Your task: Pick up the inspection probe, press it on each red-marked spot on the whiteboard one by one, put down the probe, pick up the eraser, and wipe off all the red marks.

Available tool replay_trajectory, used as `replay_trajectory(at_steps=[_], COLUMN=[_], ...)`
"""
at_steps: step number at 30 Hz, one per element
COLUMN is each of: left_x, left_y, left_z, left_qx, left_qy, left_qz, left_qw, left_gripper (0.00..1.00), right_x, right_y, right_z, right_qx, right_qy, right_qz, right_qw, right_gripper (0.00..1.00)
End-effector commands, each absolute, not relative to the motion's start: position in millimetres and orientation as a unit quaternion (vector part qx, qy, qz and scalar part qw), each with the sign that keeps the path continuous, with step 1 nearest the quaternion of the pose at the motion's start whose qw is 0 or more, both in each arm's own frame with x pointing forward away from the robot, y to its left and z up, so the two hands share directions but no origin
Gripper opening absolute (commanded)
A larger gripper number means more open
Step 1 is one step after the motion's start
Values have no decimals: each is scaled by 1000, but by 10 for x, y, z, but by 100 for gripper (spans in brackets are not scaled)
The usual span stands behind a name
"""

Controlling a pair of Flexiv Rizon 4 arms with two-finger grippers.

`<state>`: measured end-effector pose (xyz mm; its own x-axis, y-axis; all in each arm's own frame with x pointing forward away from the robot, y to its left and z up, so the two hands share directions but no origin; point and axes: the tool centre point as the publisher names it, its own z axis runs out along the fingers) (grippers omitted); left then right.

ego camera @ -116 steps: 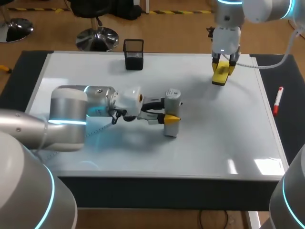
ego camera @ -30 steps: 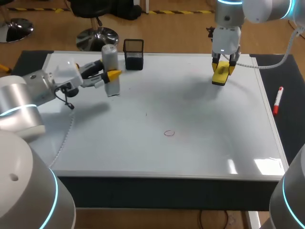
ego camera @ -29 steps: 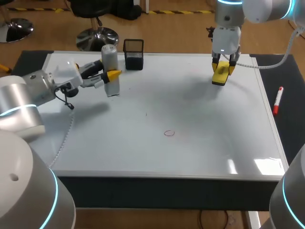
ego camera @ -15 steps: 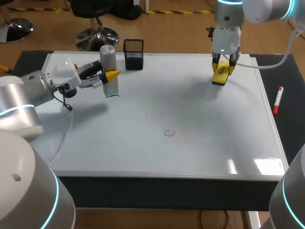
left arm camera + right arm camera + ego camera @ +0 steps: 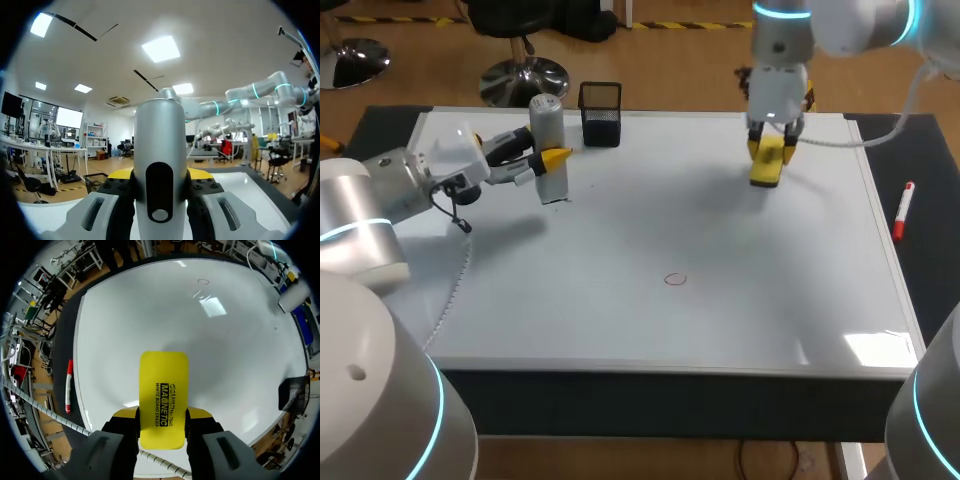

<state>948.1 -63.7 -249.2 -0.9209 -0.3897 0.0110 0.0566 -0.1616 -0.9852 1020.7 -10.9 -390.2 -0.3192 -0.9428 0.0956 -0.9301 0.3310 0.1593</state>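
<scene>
I take the black mesh cup (image 5: 600, 113), at the far edge of the whiteboard (image 5: 740, 320), as my marker. My left gripper (image 5: 552, 158) sits just to the left of the cup, clamped from the side on the inspection probe (image 5: 549, 130). The probe is a grey cylinder standing upright; I cannot tell whether its foot touches the board. My right gripper (image 5: 772, 140) hangs well to the right of the cup, near the same far edge, with its fingers pointing down and closed on the yellow eraser (image 5: 765, 168), which sticks out below them. One small red mark (image 5: 675, 279) lies well nearer to me than the cup and a little to its right. A red marker pen (image 5: 902, 210) lies far right of the cup, off the board on the dark mat.
</scene>
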Motion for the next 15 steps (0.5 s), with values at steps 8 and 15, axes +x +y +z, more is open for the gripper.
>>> replay_trajectory(at_steps=[8,15], left_x=[9484,9484], left_y=[-639,-639], left_z=[-2490,-2490], left_qx=[-132,-132], left_qy=[630,630], left_qz=[-751,-751], left_qw=[149,149], left_gripper=[0,0], right_x=[9894,9668], right_y=[734,1257], right_z=[-3996,-4016], right_qx=[651,689], right_qy=[-754,-721], right_qz=[-19,-31], right_qw=[89,65], right_gripper=[0,0])
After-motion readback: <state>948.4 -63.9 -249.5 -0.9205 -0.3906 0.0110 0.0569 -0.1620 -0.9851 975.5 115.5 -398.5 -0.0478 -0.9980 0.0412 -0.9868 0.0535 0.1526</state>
